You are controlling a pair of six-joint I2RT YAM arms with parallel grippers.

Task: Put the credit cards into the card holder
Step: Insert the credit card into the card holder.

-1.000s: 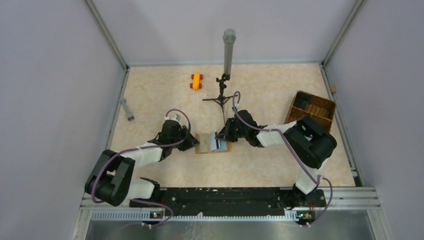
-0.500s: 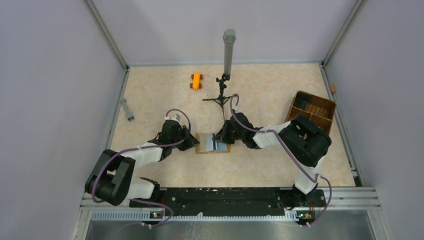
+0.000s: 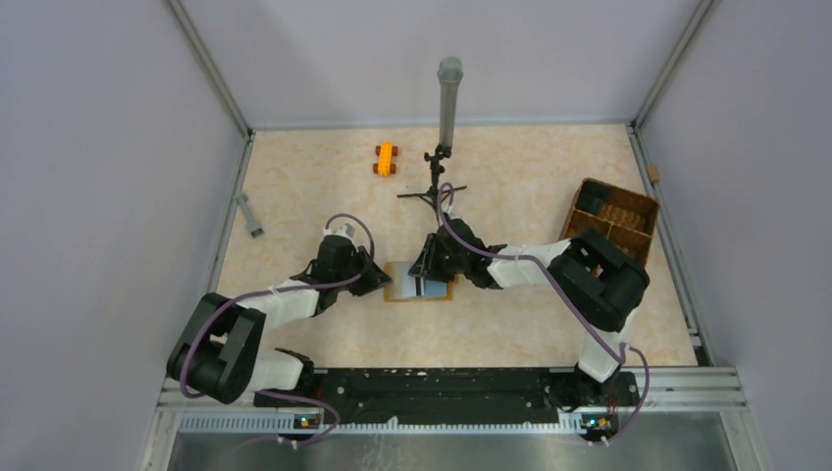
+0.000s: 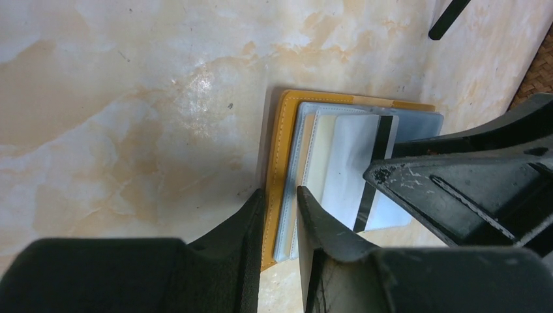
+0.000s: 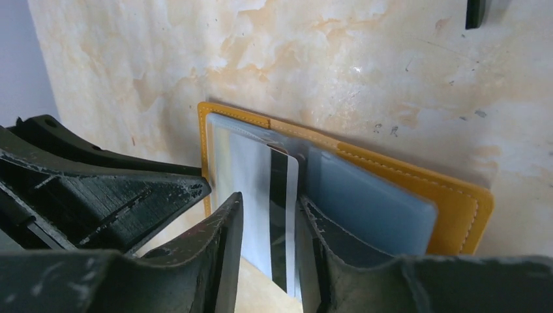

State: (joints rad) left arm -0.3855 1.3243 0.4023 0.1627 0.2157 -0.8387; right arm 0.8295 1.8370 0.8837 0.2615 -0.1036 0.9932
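The mustard-orange card holder (image 3: 394,291) lies open on the table's middle, clear sleeves up. My left gripper (image 4: 280,202) pinches its left edge, with the orange cover (image 4: 279,163) and the sleeve edges between the fingers. A silvery grey credit card (image 5: 251,176) with a black stripe lies partly inside a sleeve, its near end sticking out. My right gripper (image 5: 269,208) straddles that end with its fingers apart. The pale blue credit card (image 5: 365,202) sits in the right-hand sleeve. In the top view the two grippers (image 3: 378,280) (image 3: 424,270) meet over the holder.
An orange toy car (image 3: 385,158) sits at the back. A black tripod with a grey cylinder (image 3: 447,98) stands behind the holder. A brown wicker basket (image 3: 608,211) is at the right, a small grey piece (image 3: 250,214) at the left wall.
My right gripper has slid left over the holder with the silvery card, then parted its jaws. The left gripper has stayed put.
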